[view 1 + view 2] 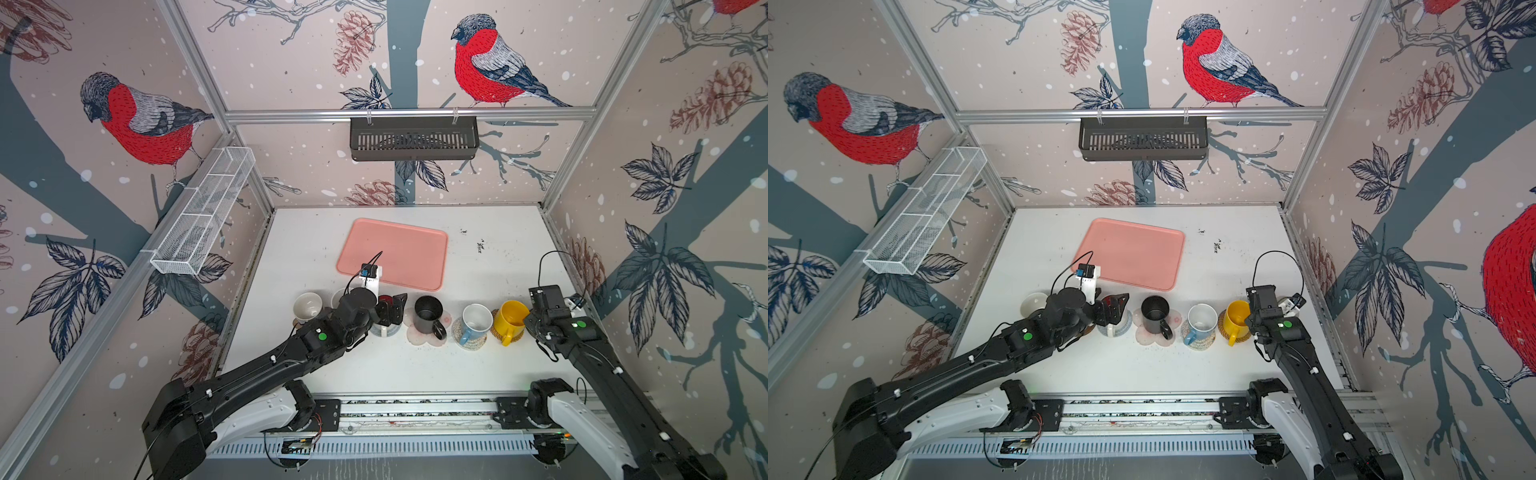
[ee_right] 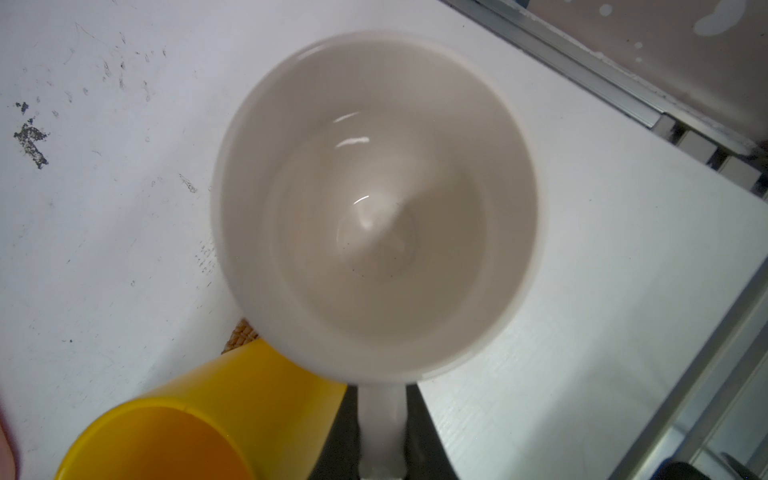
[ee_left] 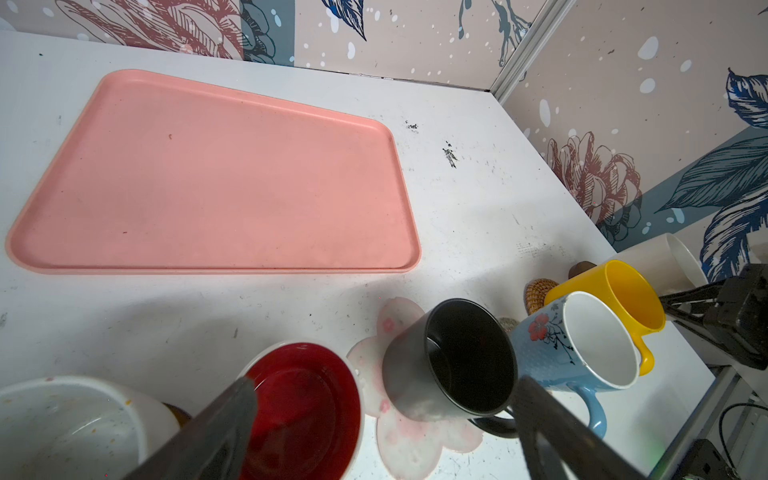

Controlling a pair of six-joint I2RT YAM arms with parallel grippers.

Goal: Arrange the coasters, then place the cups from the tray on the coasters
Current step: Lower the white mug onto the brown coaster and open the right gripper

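Note:
The salmon tray [image 1: 399,253] [image 3: 208,178] lies bare. In front of it runs a row of cups. A speckled white cup [image 1: 307,306] stands at the left and a red-inside cup [image 3: 307,407] on a grey-blue coaster [image 1: 395,330]. The black cup [image 1: 429,314] sits on the flower coaster [image 3: 411,444], a pale blue cup [image 1: 476,320] on the rope coaster [image 1: 469,343], and the yellow cup [image 1: 512,318] on the rattan coaster [image 2: 241,334]. My left gripper [image 3: 382,407] hangs open over the red-inside and black cups. My right gripper [image 2: 382,436] is shut on the handle of the plain white cup [image 2: 374,208], right of the yellow cup.
A brown coaster [image 3: 582,268] shows beside the white cup's base. The right wall's rail [image 2: 582,70] runs close to that cup. A black slotted basket [image 1: 413,139] hangs on the back wall and a white wire rack [image 1: 203,216] on the left wall.

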